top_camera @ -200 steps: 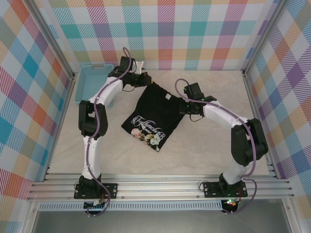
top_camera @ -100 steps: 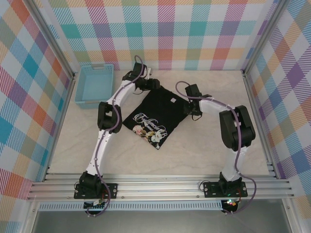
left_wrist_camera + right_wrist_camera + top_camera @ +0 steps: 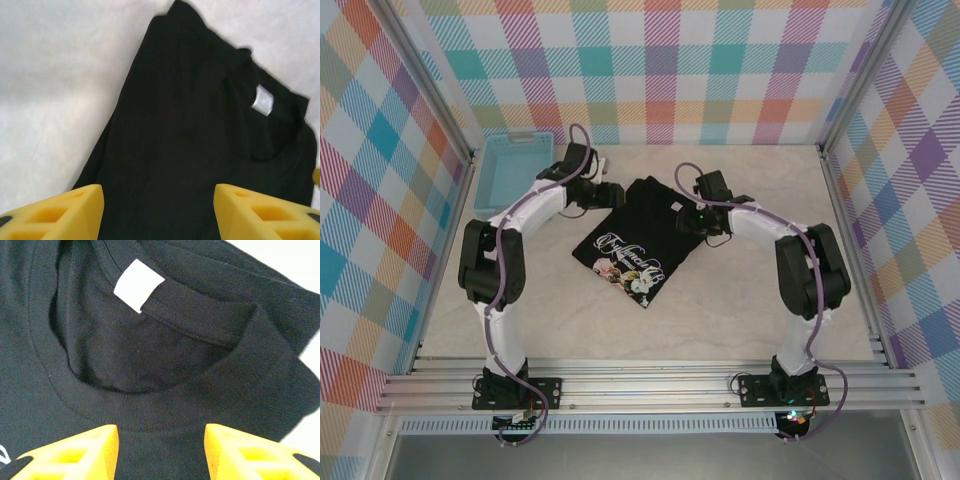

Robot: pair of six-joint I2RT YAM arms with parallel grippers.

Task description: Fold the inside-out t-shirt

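Left gripper (image 3: 157,187): jaws parted and empty, over the black t-shirt's (image 3: 640,240) edge. Right gripper (image 3: 161,426): likewise parted and empty, above the collar by the neck label (image 3: 138,286). Both were closed a second ago. The shirt is now released and lies folded mid-table (image 3: 740,300), so this fold is judged complete.

From high above the near edge, the top view looks down over the whole counter (image 3: 740,300). The wrist cameras look closely past the left tool (image 3: 159,212) and right tool (image 3: 161,452). Both take in the t-shirt (image 3: 190,150) and its collar label (image 3: 138,286) just ahead of each tool.
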